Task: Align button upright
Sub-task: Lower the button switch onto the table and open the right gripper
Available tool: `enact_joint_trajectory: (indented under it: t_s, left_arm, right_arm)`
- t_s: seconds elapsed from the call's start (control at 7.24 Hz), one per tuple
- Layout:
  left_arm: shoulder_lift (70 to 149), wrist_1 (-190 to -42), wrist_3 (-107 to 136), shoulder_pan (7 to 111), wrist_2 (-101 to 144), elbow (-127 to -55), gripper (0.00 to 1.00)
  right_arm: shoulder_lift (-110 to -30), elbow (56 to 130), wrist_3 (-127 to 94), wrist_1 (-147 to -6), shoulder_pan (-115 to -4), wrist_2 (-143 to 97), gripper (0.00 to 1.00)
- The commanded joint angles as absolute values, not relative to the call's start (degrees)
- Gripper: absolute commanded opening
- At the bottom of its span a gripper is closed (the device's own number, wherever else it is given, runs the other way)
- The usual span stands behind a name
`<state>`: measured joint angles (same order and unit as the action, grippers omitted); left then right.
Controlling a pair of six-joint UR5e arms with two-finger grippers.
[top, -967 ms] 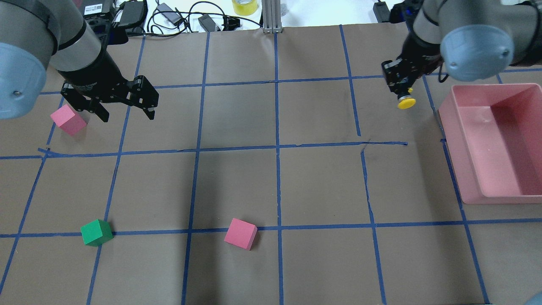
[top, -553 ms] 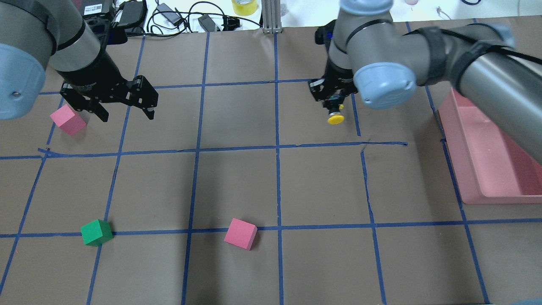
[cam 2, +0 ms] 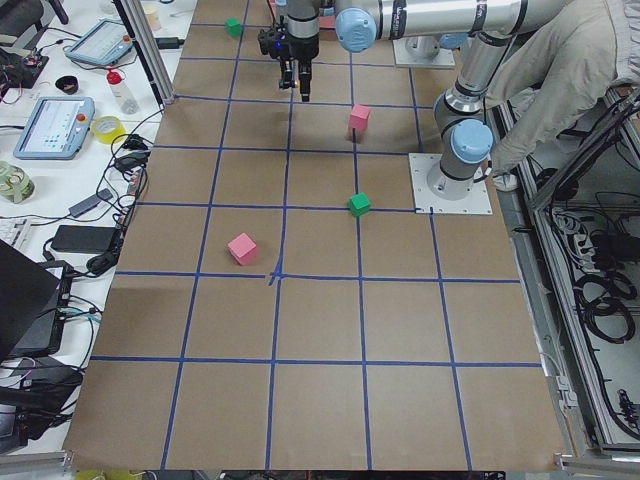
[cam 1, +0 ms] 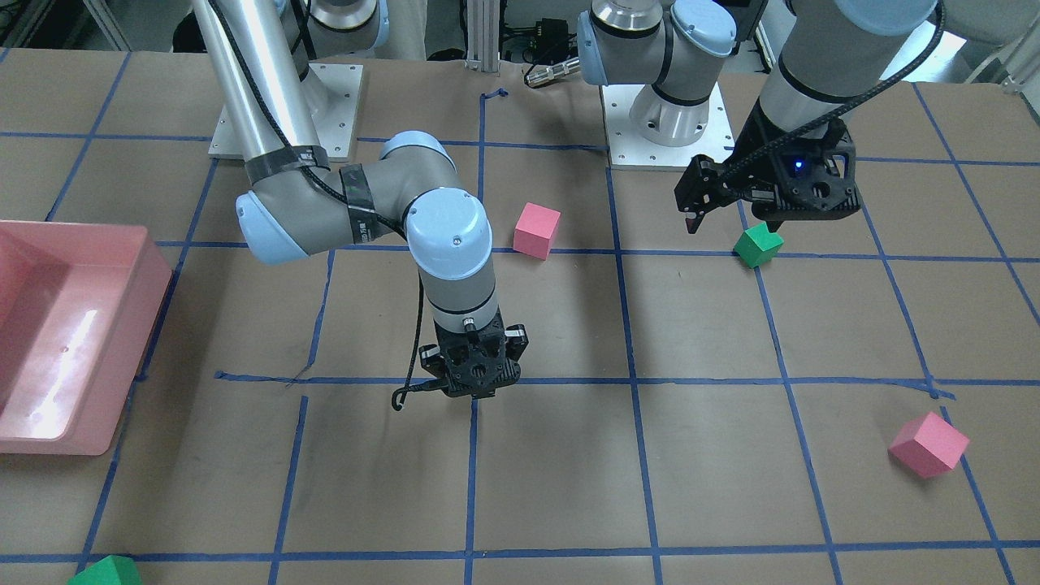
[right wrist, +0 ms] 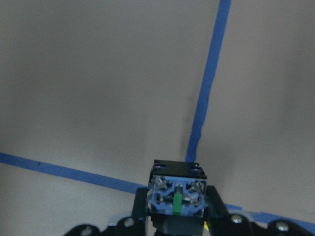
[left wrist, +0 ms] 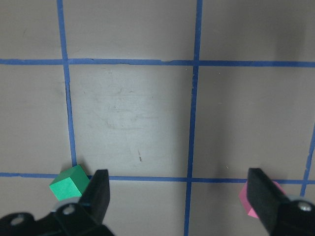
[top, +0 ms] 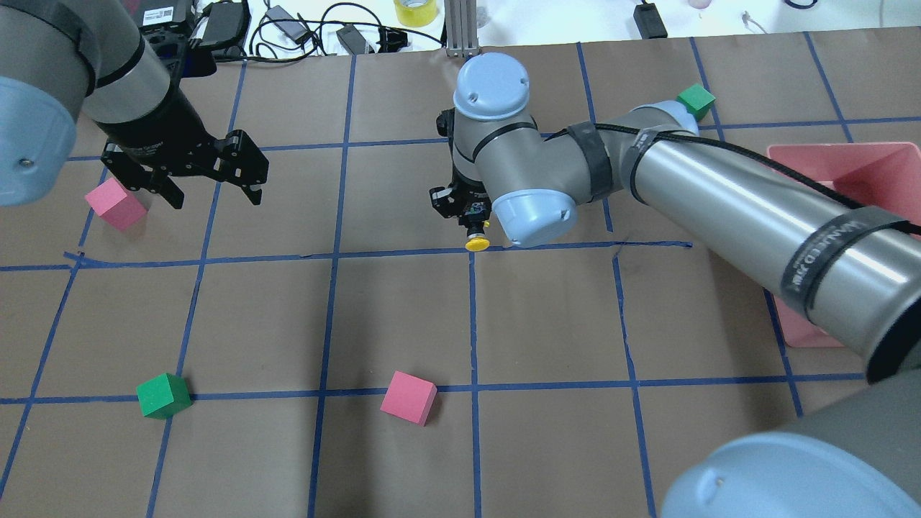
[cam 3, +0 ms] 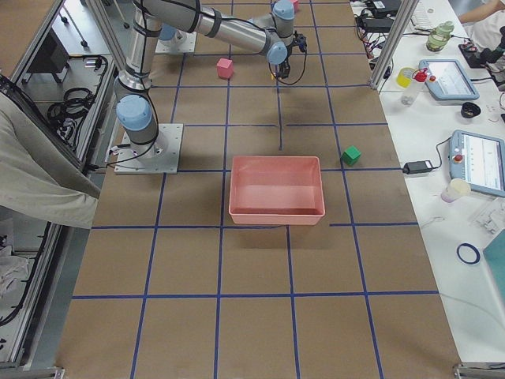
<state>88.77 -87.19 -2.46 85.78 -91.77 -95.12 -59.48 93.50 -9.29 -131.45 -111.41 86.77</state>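
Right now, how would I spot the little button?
Follow the long grey arm that reaches to the middle of the table. The button is pinched in its claw. It alone has a round yellow cap; the cubes are pink or green.

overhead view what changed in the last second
The right gripper, shut on the button, carried it leftward from beside the pink bin to the table's middle. The left gripper stayed open by a pink cube that has not moved.
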Motion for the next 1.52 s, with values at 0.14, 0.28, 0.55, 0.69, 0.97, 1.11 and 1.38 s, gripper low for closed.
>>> enact_joint_trajectory:
  t_s: [0.14, 0.28, 0.55, 0.69, 0.97, 1.11, 1.38]
  left_arm:
    - [88.9, -87.1, -2.5, 85.8, -91.6, -95.1, 1.0]
    - [88.9, -87.1, -2.5, 85.9, -91.6, -95.2, 1.0]
    - [88.6, -87.2, -2.4, 86.0, -91.4, -94.8, 1.0]
    - [88.6, -87.2, -2.2, 86.0, -91.9, -94.5, 1.0]
    - [88.7, -86.7, -2.3, 85.9, -92.2, -93.7, 1.0]
    - [88.9, -86.7, -2.3, 85.5, -92.3, -93.9, 1.0]
    - [89.8, -86.0, -2.5, 85.4, -92.0, -94.6, 1.0]
  right_arm:
    - [-57.2, 93.8, -9.0, -133.3, -111.9, 86.4, 0.02]
    - [-57.2, 94.0, -8.8, -133.3, -111.9, 86.5, 0.23]
    - [-57.6, 94.5, -8.7, -133.3, -111.9, 86.4, 0.77]
    - [-58.0, 94.0, -8.6, -133.5, -111.8, 86.2, 0.94]
    - [-62.3, 92.6, -5.0, -131.1, -110.4, 86.6, 1.0]
    - [-66.1, 92.5, -0.9, -124.9, -106.6, 86.6, 1.0]
    - [-74.8, 92.0, 8.7, -112.8, -95.2, 86.6, 1.0]
